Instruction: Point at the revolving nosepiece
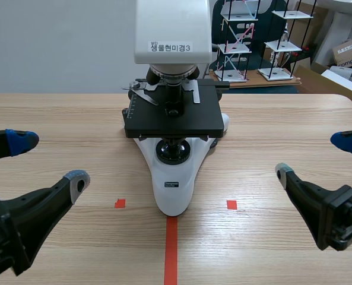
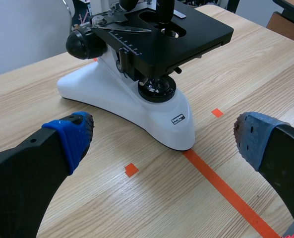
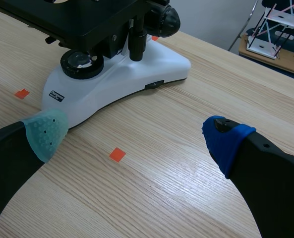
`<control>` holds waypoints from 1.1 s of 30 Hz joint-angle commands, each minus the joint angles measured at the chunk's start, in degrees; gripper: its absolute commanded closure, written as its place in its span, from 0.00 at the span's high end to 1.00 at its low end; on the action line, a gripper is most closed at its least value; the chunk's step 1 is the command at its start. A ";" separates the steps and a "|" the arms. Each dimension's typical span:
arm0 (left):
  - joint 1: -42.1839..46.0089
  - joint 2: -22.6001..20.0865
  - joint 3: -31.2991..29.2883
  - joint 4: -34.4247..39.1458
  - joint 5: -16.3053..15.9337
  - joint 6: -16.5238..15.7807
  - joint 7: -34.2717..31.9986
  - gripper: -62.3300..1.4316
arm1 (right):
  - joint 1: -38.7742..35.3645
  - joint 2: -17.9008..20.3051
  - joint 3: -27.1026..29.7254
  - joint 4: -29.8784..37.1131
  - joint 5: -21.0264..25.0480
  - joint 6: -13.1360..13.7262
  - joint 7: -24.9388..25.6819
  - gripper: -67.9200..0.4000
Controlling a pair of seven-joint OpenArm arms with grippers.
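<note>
Right now both claws sit low and wide of the microscope [image 1: 173,119], one on each side of its white base [image 1: 174,190], and neither is near the target. The left claw [image 1: 48,159] is spread with nothing in it; the right claw [image 1: 315,157] is spread and empty too. The nosepiece [image 1: 173,73] is the dark rounded turret high on the microscope, tucked under its white head [image 1: 173,29] and just above its black stage [image 1: 181,122]. To point well, I would lift one arm to that gap's height and come in from the microscope's side, since the head overhangs the turret. Closing the claw first would probably give one clear tip. Stop just short of the turret; the lens [image 1: 174,95] hanging from it and the metal clip [image 1: 141,92] on the stage look easy to knock.
</note>
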 commanded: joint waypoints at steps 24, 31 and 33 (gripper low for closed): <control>0.57 0.15 -0.42 0.68 -0.55 -0.09 -0.81 0.96 | 0.35 0.13 0.22 1.29 0.61 -1.14 2.21 0.75; 0.57 0.15 -0.42 0.68 -0.55 -0.09 -0.81 0.96 | 6.12 0.35 0.24 1.29 -0.20 -3.15 0.61 0.01; 0.57 0.17 -0.42 0.68 -0.52 -0.09 -0.81 0.96 | 8.87 1.05 0.22 1.29 -1.16 -4.00 0.57 0.01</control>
